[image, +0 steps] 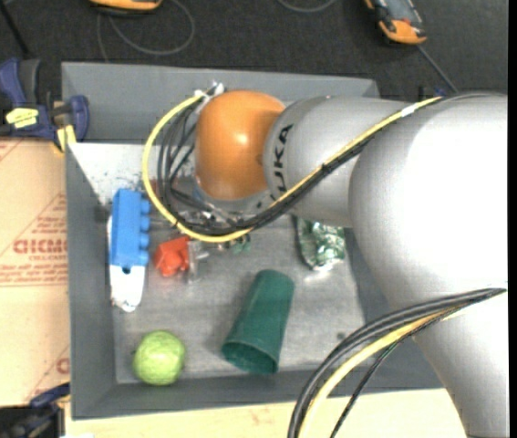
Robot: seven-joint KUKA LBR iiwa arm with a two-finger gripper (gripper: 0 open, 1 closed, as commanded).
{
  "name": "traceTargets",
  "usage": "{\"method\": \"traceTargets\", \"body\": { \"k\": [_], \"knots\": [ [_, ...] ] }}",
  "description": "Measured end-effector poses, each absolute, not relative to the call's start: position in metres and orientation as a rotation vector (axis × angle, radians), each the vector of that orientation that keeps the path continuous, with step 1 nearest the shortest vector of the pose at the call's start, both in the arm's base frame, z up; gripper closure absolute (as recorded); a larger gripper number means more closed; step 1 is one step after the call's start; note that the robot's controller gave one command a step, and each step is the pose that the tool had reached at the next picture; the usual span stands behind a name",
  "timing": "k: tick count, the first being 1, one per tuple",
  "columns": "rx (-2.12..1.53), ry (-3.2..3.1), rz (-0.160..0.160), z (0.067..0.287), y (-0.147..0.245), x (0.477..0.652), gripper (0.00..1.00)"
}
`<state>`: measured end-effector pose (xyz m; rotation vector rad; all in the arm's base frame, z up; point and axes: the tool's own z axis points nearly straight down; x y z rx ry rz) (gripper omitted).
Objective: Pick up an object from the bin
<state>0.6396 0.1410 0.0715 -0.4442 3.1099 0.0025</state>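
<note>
The arm's orange wrist cover [232, 144] hangs over the middle of the grey bin [89, 318]. The fingers [194, 255] sit mostly hidden beneath it, so I cannot tell whether they are spread or closed. Just beside them, toward the view's left, lies a small red-orange toy piece [171, 256] (touching them or not, I cannot say). Further out on that side is a blue toy block [129, 231] with a white end. Below the fingers a dark green cup [260, 322] lies on its side, a yellow-green ball [159, 357] sits below and left, and a crumpled green-and-silver wrapper [320, 243] lies to their right.
</note>
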Motion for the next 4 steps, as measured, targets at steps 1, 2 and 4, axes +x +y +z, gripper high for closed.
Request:
{"method": "traceTargets", "body": {
  "k": [1, 2, 4],
  "knots": [
    [-0.444, 3.11, 0.003, 0.072, 0.141, 0.64, 1.0],
    [-0.443, 3.111, 0.003, 0.075, 0.141, 0.638, 1.0],
    [-0.441, 3.105, 0.003, 0.11, 0.141, 0.64, 1.0]
  ]
}}
